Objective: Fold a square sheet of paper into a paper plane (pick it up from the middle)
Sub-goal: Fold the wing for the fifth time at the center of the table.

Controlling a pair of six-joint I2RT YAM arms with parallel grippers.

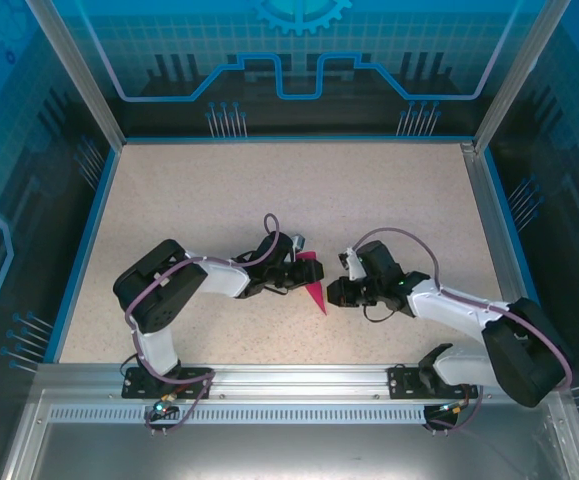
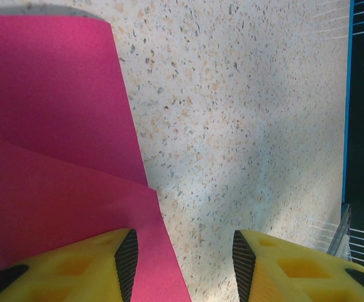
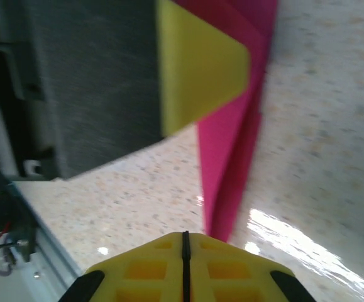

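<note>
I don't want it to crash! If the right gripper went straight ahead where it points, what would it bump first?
Probably the folded pink paper: its pointed end lies just ahead of the shut right gripper, though the blurry view leaves depth unclear.

Paper plane (image 1: 314,285), frame centre: plain magenta-pink.
Table (image 1: 369,190): beige with a fine brown-grey speckle.
Left gripper (image 2: 182,258), right gripper (image 3: 185,248): yellow fingers, black pads.
Back wall (image 1: 149,50), top: blue with cyan circuit lines.
Arm links (image 1: 219,277): white, black joints.
</note>
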